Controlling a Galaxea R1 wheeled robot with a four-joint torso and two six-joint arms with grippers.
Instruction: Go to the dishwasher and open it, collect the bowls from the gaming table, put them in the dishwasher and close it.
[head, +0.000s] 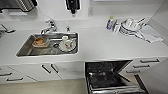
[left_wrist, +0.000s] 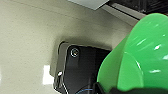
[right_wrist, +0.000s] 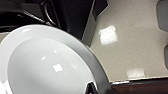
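Note:
The dishwasher (head: 110, 77) stands open under the white counter, its door folded down and a dark rack showing inside. A bright-green translucent bowl (left_wrist: 140, 57) hangs close to the left wrist camera above the pale floor, with my left gripper (left_wrist: 117, 90) shut on its rim. A white bowl (right_wrist: 47, 65) sits just as close in the right wrist view, above the floor beside a dark panel, and my right gripper (right_wrist: 92, 89) is shut on its edge. The gaming table is out of view.
A steel sink (head: 26, 48) left of the dishwasher holds an orange-brown dish (head: 40, 41) and white dishes (head: 67, 44) under a tap (head: 50, 27). Stacked white dishes (head: 130, 26), a bottle (head: 110, 23) and a cloth (head: 150, 33) lie on the counter. Handled drawers (head: 147, 63) flank the dishwasher.

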